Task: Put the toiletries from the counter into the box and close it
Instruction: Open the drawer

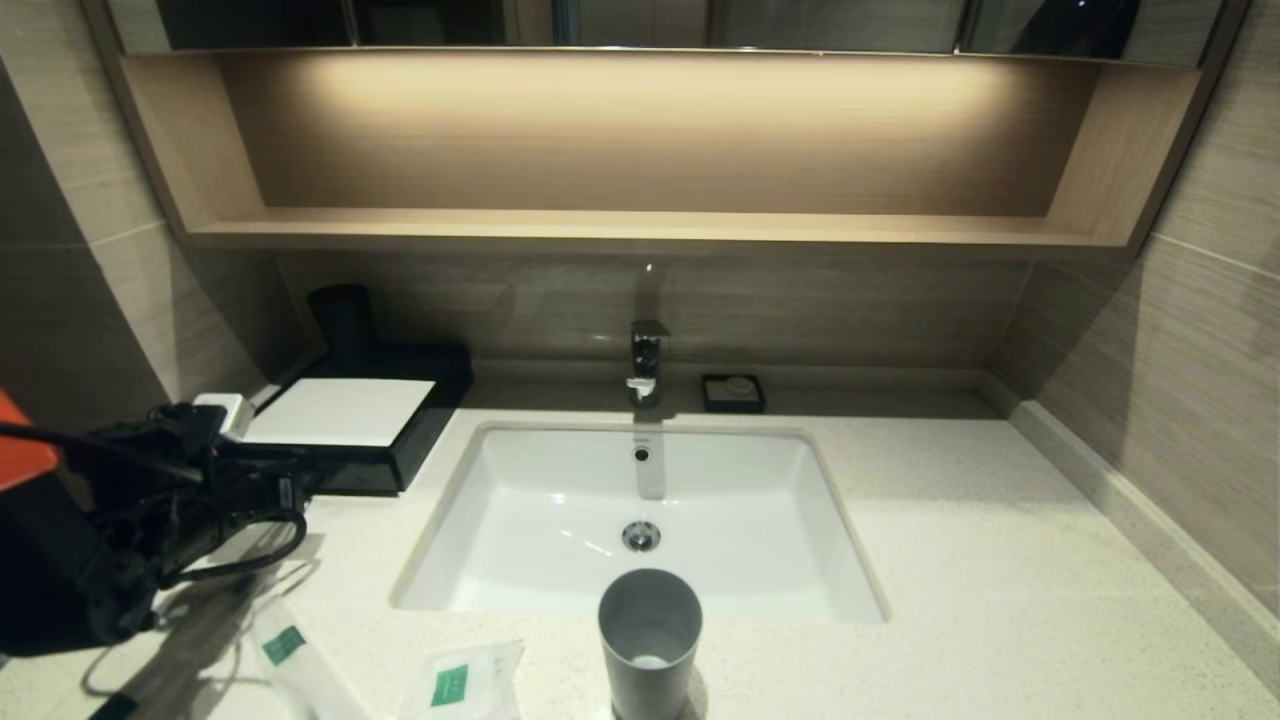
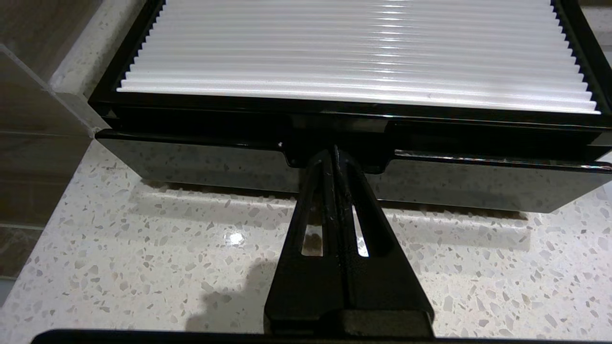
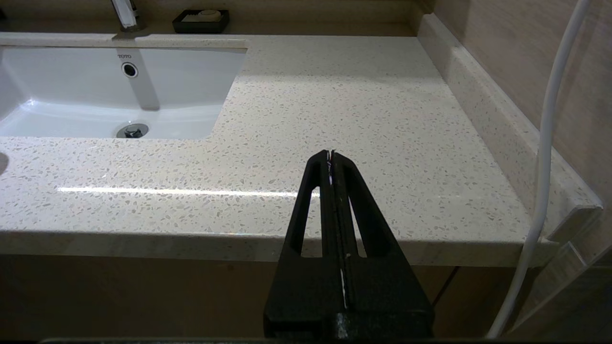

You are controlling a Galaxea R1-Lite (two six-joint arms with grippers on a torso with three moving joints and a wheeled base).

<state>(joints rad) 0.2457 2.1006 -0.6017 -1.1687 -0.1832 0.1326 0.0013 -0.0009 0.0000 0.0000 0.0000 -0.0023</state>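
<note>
Your left gripper (image 2: 334, 155), clenched, touched the drawer front of the black, white-topped box (image 2: 201, 165) at the counter's (image 1: 960, 540) back-left corner. Only the head view showed two packets (image 1: 462, 682) at the front edge.

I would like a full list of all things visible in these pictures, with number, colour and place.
Box: one, black with white top panel, back left of counter.
Packets: two visible, translucent white with green labels, front left of counter.
Cup: one, grey, counter's front edge before the sink.
Counter: one, cream speckled.
Sink: one, white, sunken in the counter.
Tap: one, chrome, behind the sink.
Soap dish: one, black, right of the tap.
Shelf: one, light wood, on the wall.
Left end effector: shut, tips at the box's front notch.
Right end effector: shut, over the counter's right front edge.
</note>
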